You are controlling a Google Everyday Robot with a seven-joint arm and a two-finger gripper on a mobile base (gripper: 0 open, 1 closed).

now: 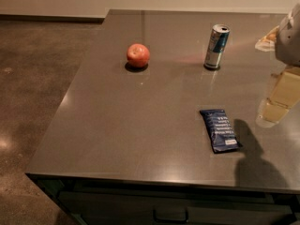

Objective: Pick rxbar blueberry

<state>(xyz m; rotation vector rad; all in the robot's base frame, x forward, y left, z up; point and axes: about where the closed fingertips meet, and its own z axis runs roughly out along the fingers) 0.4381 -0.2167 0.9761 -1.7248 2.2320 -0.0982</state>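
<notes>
The rxbar blueberry [219,130] is a flat dark navy-blue wrapper with white text lines and a white patch at its near end. It lies flat on the grey table [140,121], right of centre, near the front edge. My gripper [289,39] shows only as a pale grey part with yellow-tan fingers at the right edge of the view. It is above the table's far right side, to the right of the bar. It does not touch the bar.
A red apple [138,55] sits at the back, left of centre. A tall blue-and-silver can [216,47] stands upright at the back right. The table's left edge drops to a brown floor [33,78]. A drawer handle [170,216] shows below the front edge.
</notes>
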